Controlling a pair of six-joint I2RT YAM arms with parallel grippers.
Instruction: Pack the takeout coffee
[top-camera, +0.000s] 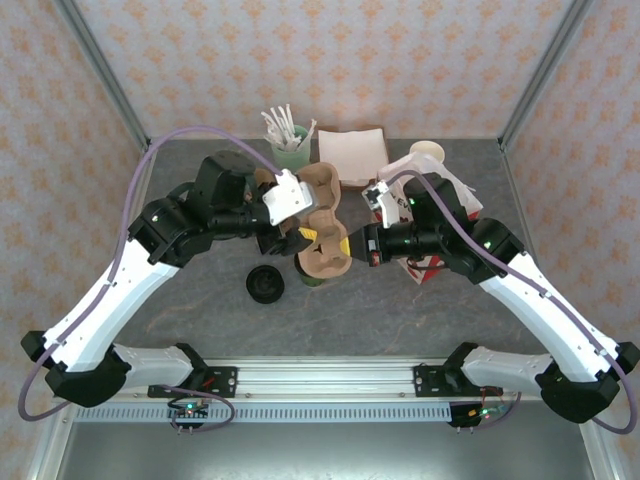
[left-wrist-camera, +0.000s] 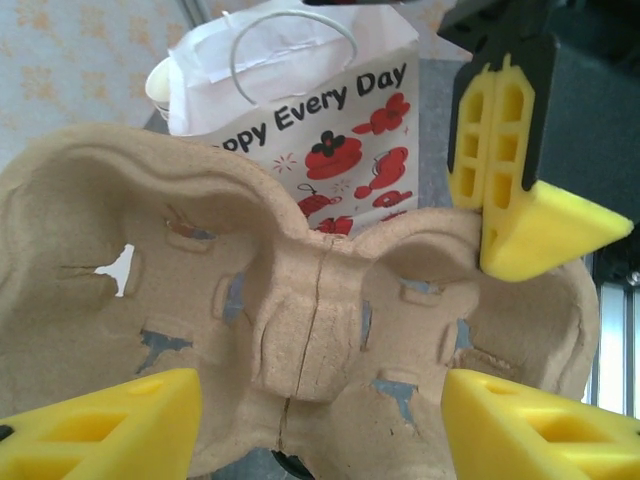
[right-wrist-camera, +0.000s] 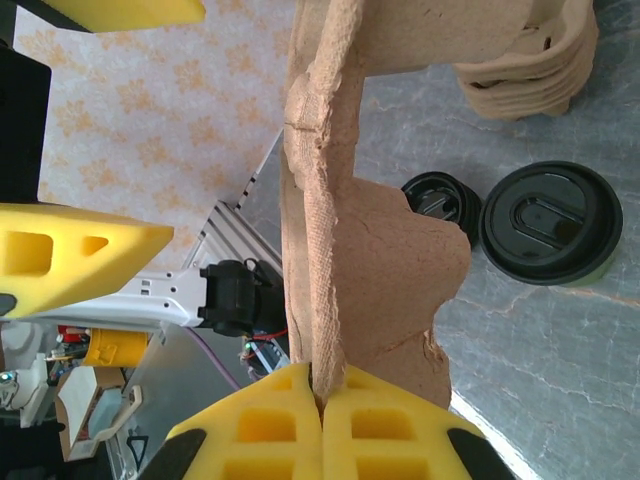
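Note:
A brown pulp cup carrier (top-camera: 327, 238) hangs above the table's middle. My right gripper (right-wrist-camera: 322, 385) is shut on its thin edge, and its yellow fingers (left-wrist-camera: 500, 170) pinch the rim in the left wrist view. My left gripper (left-wrist-camera: 320, 430) is open, with the carrier (left-wrist-camera: 300, 330) lying just beyond its widely parted fingers. The takeout coffee (right-wrist-camera: 545, 222), a dark green cup with a black lid, stands on the table below the carrier (right-wrist-camera: 360, 260). From above, the cup (top-camera: 310, 272) is partly hidden under the carrier.
A white paper bag (top-camera: 440, 215) with red print stands open at the right. A stack of black lids (top-camera: 266, 284) lies near the cup. Spare carriers (top-camera: 322, 185), a mint cup of stirrers (top-camera: 290, 140) and napkins (top-camera: 352, 155) sit at the back.

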